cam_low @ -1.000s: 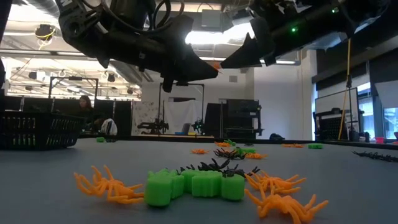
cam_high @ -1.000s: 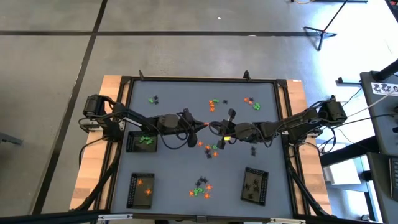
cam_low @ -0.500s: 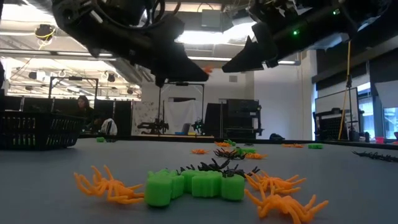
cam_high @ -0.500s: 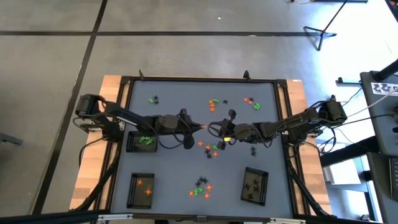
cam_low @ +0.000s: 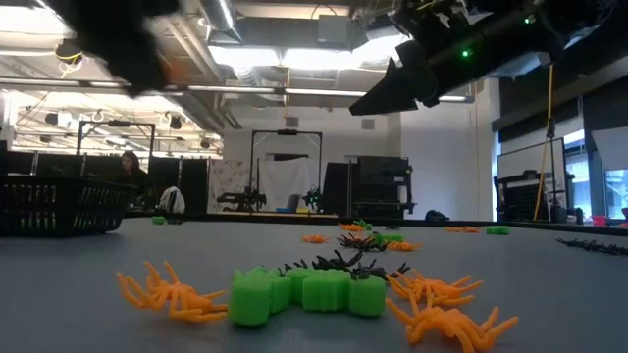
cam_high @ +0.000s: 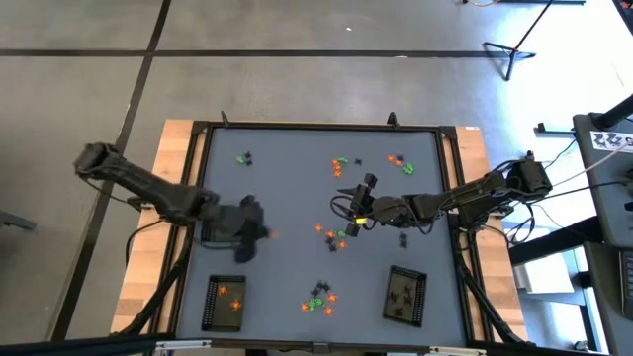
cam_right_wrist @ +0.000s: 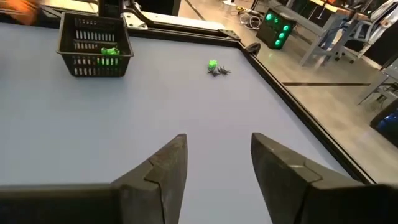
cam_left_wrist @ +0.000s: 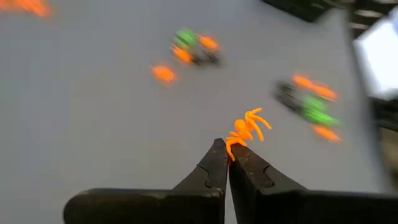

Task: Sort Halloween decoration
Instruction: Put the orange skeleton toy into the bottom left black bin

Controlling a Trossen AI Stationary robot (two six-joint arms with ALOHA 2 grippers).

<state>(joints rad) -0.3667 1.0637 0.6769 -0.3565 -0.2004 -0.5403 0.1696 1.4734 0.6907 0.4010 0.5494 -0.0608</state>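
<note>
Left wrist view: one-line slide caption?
Left gripper jaws shut on an orange spider above the grey table.

A robotics lab or workshop. A grey table top point(cam_high: 297, 188) in a black frame on wooden boards stands on a bare grey concrete floor point(cam_high: 297, 59) marked with dark lines. Beyond the right gripper point(cam_low: 368, 101), black equipment stands point(cam_low: 285, 167), ceiling strip lights point(cam_low: 324, 59) and a seated person point(cam_low: 130, 172) fill an open hall.

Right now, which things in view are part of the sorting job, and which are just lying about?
Job:
- orange spider, pinched in the shut left gripper
- loose trinkets on the table
- mesh trays
- open, empty right gripper

Lying about:
- stand on the floor
- room equipment behind the table
</note>
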